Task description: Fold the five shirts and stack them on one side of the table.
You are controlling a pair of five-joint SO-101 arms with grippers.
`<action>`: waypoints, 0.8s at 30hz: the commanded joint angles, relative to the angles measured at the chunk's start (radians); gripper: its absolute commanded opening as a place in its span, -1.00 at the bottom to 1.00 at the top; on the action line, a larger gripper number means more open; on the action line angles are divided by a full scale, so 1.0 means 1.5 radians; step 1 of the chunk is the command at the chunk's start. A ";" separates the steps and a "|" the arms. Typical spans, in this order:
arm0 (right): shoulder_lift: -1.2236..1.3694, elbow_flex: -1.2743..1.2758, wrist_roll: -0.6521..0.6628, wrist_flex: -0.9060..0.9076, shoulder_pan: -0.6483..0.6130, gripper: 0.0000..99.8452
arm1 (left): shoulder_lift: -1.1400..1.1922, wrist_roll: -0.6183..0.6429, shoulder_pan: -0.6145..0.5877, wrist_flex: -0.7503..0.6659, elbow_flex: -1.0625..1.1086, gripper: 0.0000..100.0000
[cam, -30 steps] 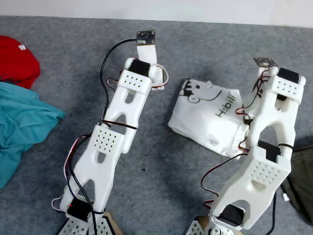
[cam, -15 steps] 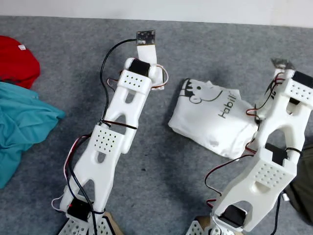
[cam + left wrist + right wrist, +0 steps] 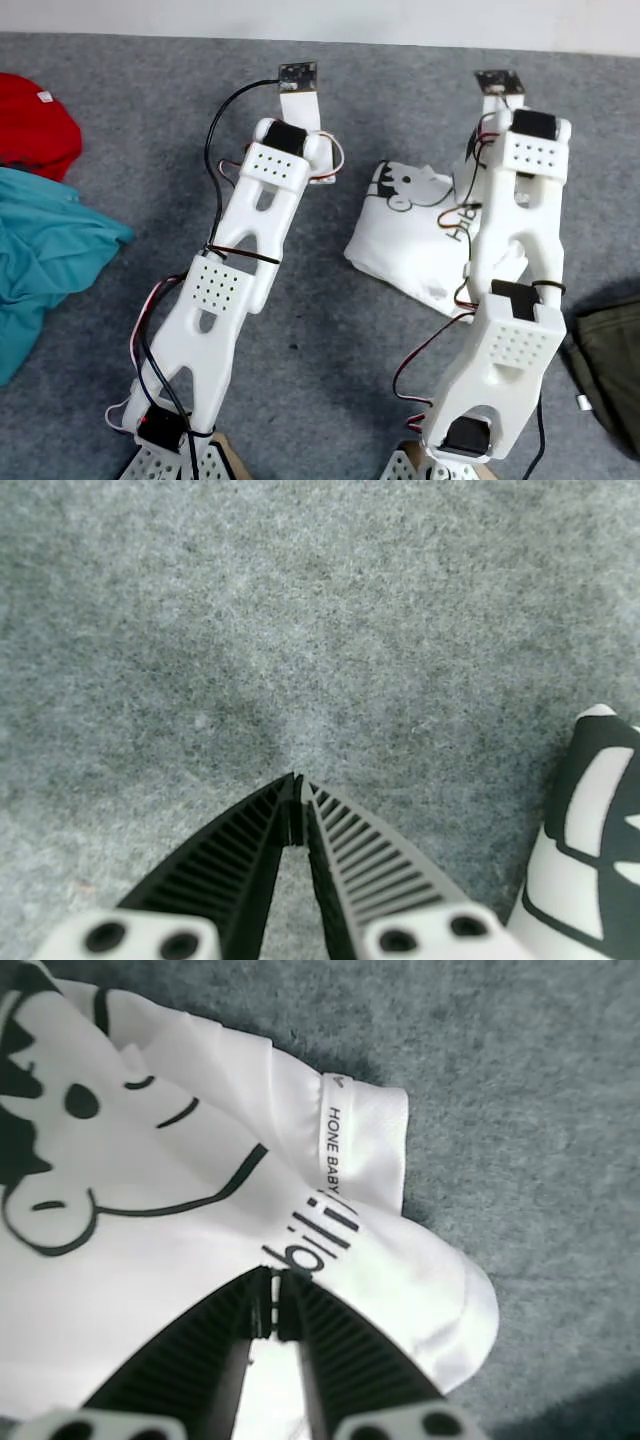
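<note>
Right gripper [image 3: 272,1305] closed over the white shirt [image 3: 150,1250].

Soft, even light falls from above onto the grey table [image 3: 330,340]. The left arm [image 3: 240,260] and right arm [image 3: 515,260] cast only faint, diffuse shadows close beside them. The white shirt [image 3: 415,250] is the brightest surface, without hard glare. A dim patch lies on the table ahead of the left gripper [image 3: 297,815].

Folded white shirt [image 3: 400,250] at centre; red shirt [image 3: 30,125] and teal shirt [image 3: 40,270] left; dark shirt [image 3: 610,360] right.
</note>
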 commanded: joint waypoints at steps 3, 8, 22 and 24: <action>-0.044 0.058 -0.011 -0.096 -0.002 -0.99 | -0.011 0.002 -0.011 -0.007 -0.019 -0.99; -0.043 0.083 -0.012 -0.182 -0.002 -0.99 | -0.010 0.002 -0.017 -0.009 -0.019 -0.99; -0.046 0.117 -0.013 -0.299 0.003 -0.98 | -0.010 0.002 -0.018 -0.010 -0.019 -0.99; -0.051 0.116 -0.013 -0.290 0.005 -0.98 | -0.010 0.002 -0.018 -0.010 -0.019 -0.99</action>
